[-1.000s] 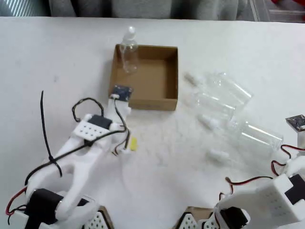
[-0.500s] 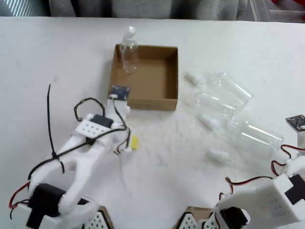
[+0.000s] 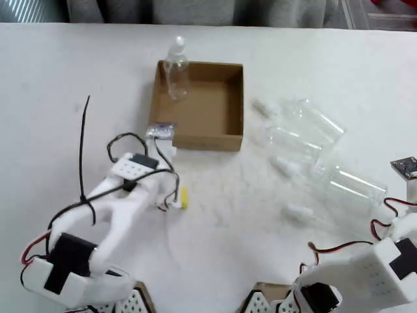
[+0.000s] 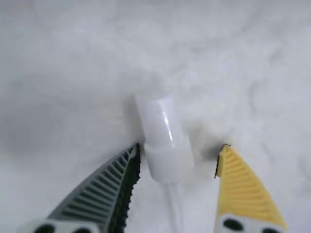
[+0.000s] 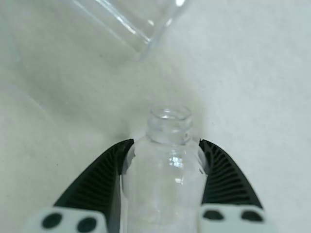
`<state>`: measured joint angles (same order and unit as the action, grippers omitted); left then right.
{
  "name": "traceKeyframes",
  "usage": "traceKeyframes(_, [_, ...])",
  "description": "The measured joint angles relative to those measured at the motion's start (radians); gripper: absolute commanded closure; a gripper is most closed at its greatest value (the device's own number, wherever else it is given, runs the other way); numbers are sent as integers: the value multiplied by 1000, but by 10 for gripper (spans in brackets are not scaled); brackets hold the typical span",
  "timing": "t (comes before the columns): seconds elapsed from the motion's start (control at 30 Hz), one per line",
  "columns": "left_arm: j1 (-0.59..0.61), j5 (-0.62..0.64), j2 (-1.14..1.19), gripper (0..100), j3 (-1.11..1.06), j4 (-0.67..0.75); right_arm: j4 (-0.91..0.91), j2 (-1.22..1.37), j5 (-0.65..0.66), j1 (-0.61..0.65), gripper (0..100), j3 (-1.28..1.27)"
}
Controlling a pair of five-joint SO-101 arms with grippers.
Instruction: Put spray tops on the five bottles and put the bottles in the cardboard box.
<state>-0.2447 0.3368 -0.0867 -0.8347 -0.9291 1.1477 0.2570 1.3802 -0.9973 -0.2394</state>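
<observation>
A white spray top [image 4: 163, 136] lies on the table between the fingers of my left gripper [image 4: 180, 148]. The gripper is open: the grey finger [image 4: 119, 187] touches the top's collar and the yellow finger [image 4: 238, 187] stands a little clear of it. From above, this gripper [image 3: 177, 197] sits just in front of the cardboard box [image 3: 229, 140]. My right gripper [image 5: 166, 143] is shut on a clear bottle [image 5: 167, 165] with a bare neck. One bottle [image 3: 176, 70] with a spray top stands in the box's far left corner.
Several clear bottles [image 3: 306, 134] lie on their sides to the right of the box, with loose spray tops [image 3: 298, 210] among them. Another bottle's base [image 5: 131, 22] lies just beyond the held one. The right arm [image 3: 371, 267] is at the table's near right.
The left arm has swung and tipped further over the spray top, with its cable tie and wrist board shifting. The right arm and the bottles have not moved.
</observation>
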Motion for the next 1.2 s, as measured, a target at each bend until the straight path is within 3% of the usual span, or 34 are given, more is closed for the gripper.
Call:
traceKeyframes(0.17, [2,37,-31,861,0,14,0,0,0,0,916,0])
traceKeyframes(0.53, [3,-3,-11,876,2,40,0,0,0,2,916,0])
traceKeyframes(0.8, [3,-21,-15,976,2,43,31,0,-2,2,918,0])
traceKeyframes(1.2, [3,-84,-40,976,0,46,140,-124,-313,95,918,-2])
